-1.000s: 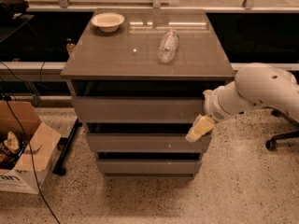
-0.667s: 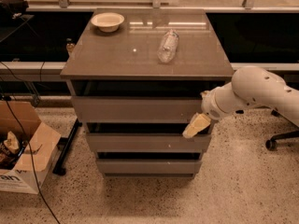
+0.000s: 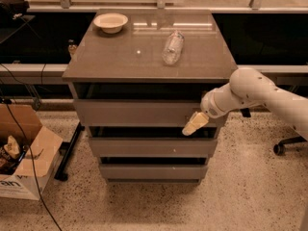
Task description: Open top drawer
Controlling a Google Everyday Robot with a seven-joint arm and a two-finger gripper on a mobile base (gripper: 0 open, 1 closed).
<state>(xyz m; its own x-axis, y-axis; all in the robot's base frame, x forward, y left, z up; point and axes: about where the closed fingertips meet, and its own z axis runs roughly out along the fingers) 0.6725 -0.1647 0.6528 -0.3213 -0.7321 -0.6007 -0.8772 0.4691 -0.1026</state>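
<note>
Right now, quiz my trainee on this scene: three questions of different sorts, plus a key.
1. True or false: the bottle lies on its side.
2. The gripper is at the top drawer front's: A) lower right edge; B) left end; C) middle.
3. How many drawers does the cabinet have?
Key: 1 true; 2 A; 3 three.

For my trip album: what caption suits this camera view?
Robot gripper at the right end of the top drawer, with a bowl and bottle on the cabinet above.
</note>
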